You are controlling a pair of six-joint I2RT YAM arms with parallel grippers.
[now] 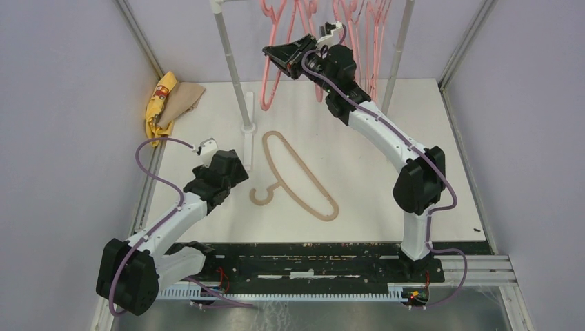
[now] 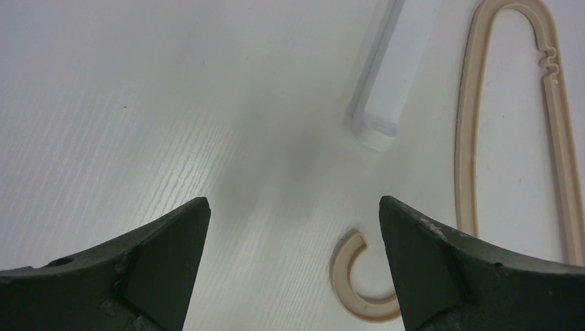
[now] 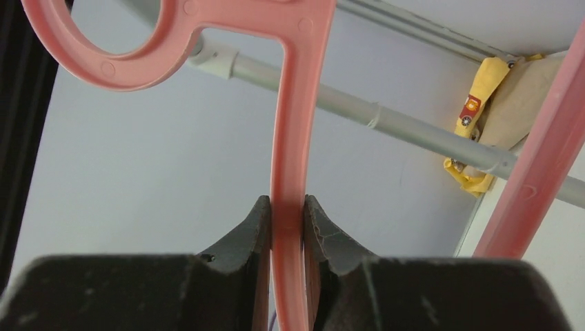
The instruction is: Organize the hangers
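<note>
**Station Status: Hanger Organizing, Right Tool Engaged at Rack**

**Right arm.** The right arm reaches to the far end of the counter [image 1: 386, 172], up at the level of the rack. The right tool [image 3: 285, 207] is clamped on a long side bar of a pink hanger [image 3: 293, 103], one finger pressed against each side of the bar, just below the hook. In the right wrist view the hook curves up and to the left, in front of the grey rail [image 3: 386, 117]. Whether the hook bears on the rail cannot be determined. A second pink bar [image 3: 545, 152] crosses the right edge of that view.

**Rack.** In the top view, further pink hangers [image 1: 355, 34] hang in a group to the right of the right tool. The white rack pole [image 1: 231, 65] stands to its left.

**Left arm.** The left tool [image 2: 293, 207] has its fingers set wide apart and holds nothing. It is directed at the bare counter surface. The hook of the tan hanger [image 2: 345, 276] lies just inside the right finger. The white rack foot [image 2: 393, 76] lies beyond it.

**Tan hanger.** The tan hanger lies flat on the counter near the centre, between the two arms, with its hook toward the left arm.

**Other items.** A yellow-and-tan cloth [image 1: 169, 100] lies bunched at the far left corner of the counter.
</note>
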